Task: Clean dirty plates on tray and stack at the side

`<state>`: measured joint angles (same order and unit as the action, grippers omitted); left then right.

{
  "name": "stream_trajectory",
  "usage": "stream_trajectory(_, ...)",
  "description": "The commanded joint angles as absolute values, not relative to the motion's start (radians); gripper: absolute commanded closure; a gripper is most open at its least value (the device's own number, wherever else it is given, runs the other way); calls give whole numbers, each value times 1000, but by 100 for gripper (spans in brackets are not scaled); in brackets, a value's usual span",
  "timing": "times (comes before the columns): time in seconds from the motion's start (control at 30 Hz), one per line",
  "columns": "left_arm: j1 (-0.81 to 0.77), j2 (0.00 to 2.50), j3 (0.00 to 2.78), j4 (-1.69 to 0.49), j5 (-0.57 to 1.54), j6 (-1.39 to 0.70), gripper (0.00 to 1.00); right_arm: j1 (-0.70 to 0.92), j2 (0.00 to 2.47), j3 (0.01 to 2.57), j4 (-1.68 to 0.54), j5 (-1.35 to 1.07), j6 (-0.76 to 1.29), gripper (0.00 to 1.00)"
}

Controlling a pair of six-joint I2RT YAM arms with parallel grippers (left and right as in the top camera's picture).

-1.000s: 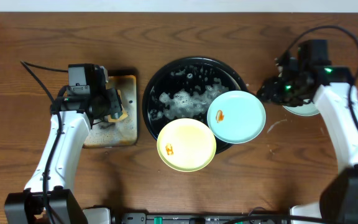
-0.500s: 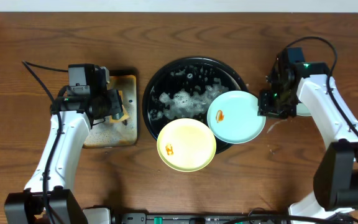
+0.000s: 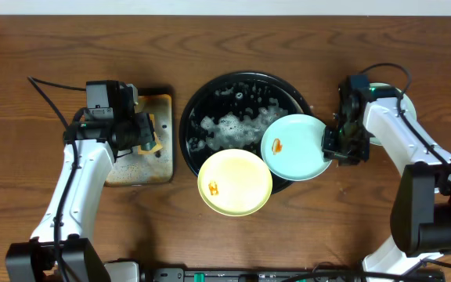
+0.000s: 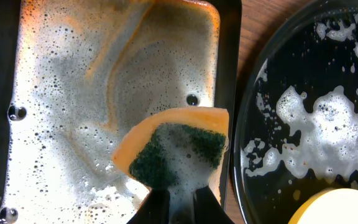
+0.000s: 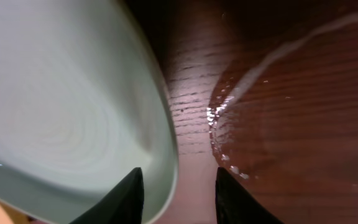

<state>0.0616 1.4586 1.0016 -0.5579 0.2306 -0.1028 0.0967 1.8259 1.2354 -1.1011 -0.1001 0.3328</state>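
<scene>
Mint plate (image 3: 297, 146) rests on the right rim of the tray (image 3: 198, 98) mid-counter, with the yellow plate (image 3: 235, 182) on its rim toward the near edge. Right fingers (image 5: 126, 199) stand apart astride the mint rim; left fingers (image 4: 157, 208) are clamped on a sponge (image 4: 173, 152).

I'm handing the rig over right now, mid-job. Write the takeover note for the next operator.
Left gripper shut on the sponge, over the small soapy metal tray.
Right gripper open, jaws straddling the right rim of the mint plate, not clamped.
It and the yellow plate lean on the rim of the black tray, each with an orange smear.
Third plate lies on the table at right, partly hidden by the arm: apparently done.
Left: scrub both, stack them there.
</scene>
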Motion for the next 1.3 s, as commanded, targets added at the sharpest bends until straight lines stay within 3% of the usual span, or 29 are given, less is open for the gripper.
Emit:
stream_trajectory(0.0,59,1457,1015,-560,237,-86,92,105,1833,1204,-1076,-95,380,72)
stream_trajectory(0.1,60,1457,1015,-560,237,-86,92,105,1833,1188,-1040,-98,382,87)
stream_trajectory(0.37,59,1457,1015,-560,237,-86,92,93,1831,1253,-1041,-93,344,99)
stream_trajectory(0.57,60,1457,1015,-560,237,-86,92,96,1829,1319,-1005,-110,282,99)
stream_trajectory(0.93,59,1457,1015,-541,269,-86,92,133,1829,1321,-687,-132,269,99)
stream_trajectory(1.27,59,1458,1015,-463,411,-87,92,293,1871,1321,-648,24,245,99)
